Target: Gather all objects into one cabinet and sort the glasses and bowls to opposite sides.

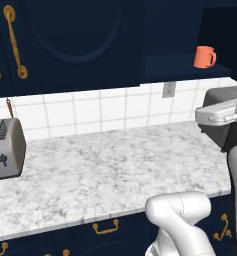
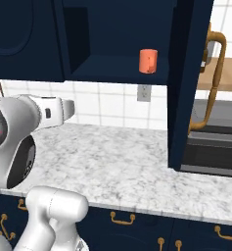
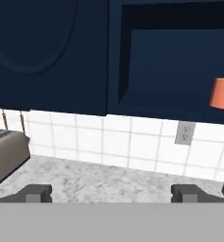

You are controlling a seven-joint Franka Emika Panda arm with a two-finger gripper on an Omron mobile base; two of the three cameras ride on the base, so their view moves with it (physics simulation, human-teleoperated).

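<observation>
Left to right: toaster (image 3: pixel 4 158) on the marble counter (image 1: pixel 115 170), then the closed cabinet door (image 1: pixel 65 40), then the open cabinet (image 2: pixel 117 68) with the orange-coral cup (image 2: pixel 148 61) upright on its shelf. Gripper (image 3: pixel 111 194) empty, jaws wide, facing the backsplash below the shelf. Judged step: between placements. Next move calls for locating another cup or the bowl.

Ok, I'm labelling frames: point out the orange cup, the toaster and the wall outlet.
orange cup (image 2: pixel 148 61), right base view, middle of its side.
toaster (image 1: pixel 5 149), left base view, its front face.
wall outlet (image 3: pixel 185 133), hand view, plate centre.
</observation>
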